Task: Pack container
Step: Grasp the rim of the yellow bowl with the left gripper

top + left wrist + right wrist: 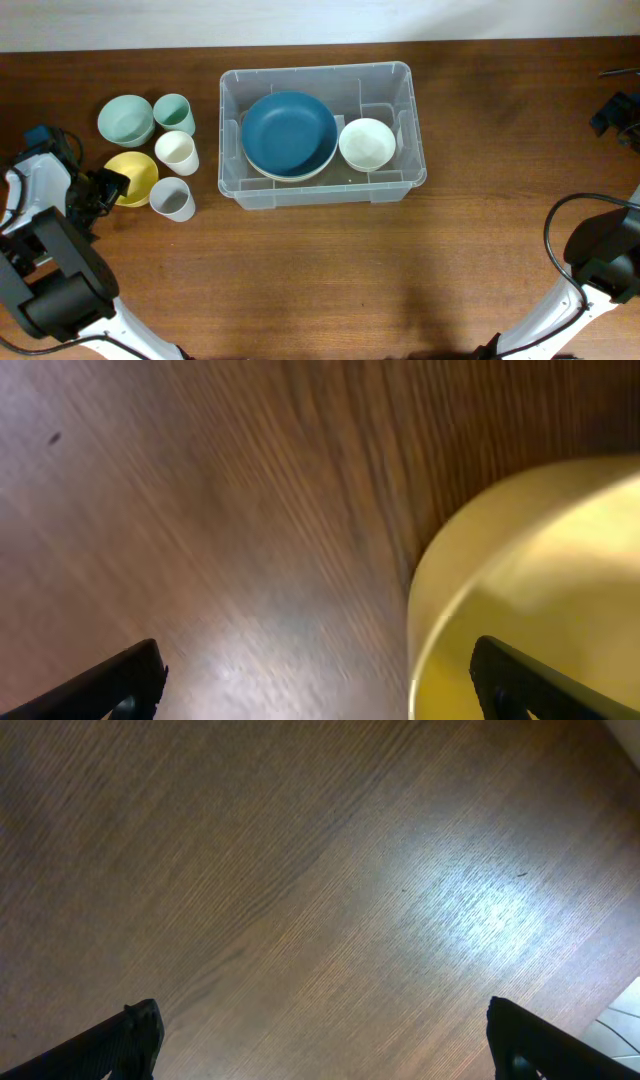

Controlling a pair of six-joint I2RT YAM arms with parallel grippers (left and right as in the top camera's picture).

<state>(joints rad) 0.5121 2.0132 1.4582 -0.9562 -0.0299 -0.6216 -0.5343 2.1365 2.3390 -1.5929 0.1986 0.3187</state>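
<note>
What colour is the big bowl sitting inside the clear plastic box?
Dark teal-blue; the bowl in the container shows best from overhead.

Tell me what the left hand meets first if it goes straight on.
Likely the round yellow bowl, whose rim lies ahead of one finger of the open left hand; depth unclear.

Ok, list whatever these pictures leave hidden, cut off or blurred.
- Overhead: the blue bowl covers what lies under it in the container; only a pale rim shows.
- Overhead: the left gripper hides the yellow bowl's left edge.
- Left wrist: yellow bowl blurred, cut by right and bottom edges.
- Right wrist: fingers of the right gripper cut by the bottom edge.
</note>
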